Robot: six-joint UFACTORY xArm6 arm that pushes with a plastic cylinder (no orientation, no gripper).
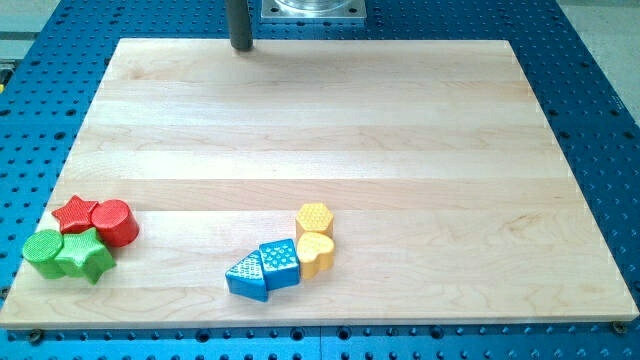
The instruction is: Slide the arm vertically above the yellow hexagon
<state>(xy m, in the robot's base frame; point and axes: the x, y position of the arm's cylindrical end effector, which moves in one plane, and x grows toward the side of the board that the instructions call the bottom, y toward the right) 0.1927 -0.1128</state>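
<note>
The yellow hexagon (314, 217) sits about midway across, in the lower half of the wooden board (320, 120). A yellow heart (316, 254) touches it just below. A blue cube (279, 264) and a blue triangle (247, 277) lie in a row to the heart's left. My tip (241, 46) is at the view's top edge of the board, far above the yellow hexagon and somewhat to its left, touching no block.
At the view's lower left a cluster holds a red star (76, 212), a red cylinder (114, 222), a green cylinder (43, 252) and a green star (86, 255). A metal mount (312, 9) is at the top centre. Blue perforated table surrounds the board.
</note>
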